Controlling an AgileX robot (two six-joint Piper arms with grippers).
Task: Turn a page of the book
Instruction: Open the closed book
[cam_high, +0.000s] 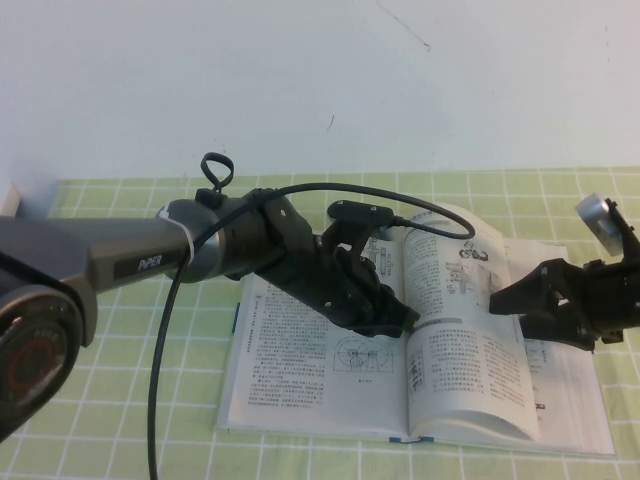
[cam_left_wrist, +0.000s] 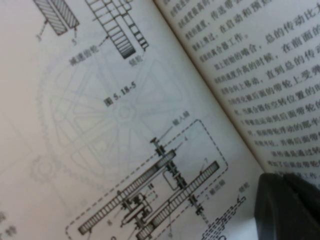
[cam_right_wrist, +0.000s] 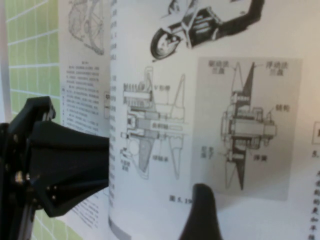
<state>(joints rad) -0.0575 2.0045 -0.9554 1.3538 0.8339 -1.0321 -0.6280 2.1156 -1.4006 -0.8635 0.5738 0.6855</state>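
Note:
The book (cam_high: 300, 370) lies open on the table, its pages covered in text and line drawings. My left gripper (cam_high: 395, 318) reaches across the left-hand side and rests, shut, on the paper next to the gutter; its dark tip (cam_left_wrist: 287, 200) sits on the sheet. One page (cam_high: 465, 330) arches up off the right half. My right gripper (cam_high: 515, 300) stands open at that page's outer edge. In the right wrist view the page (cam_right_wrist: 210, 75) runs between one finger (cam_right_wrist: 65, 175) and the other fingertip (cam_right_wrist: 201, 215).
A green checked cloth (cam_high: 120, 400) covers the table, with a white wall behind it. A black cable (cam_high: 160, 380) loops from the left arm down past the book's left side. The book's front edge lies near the table's front.

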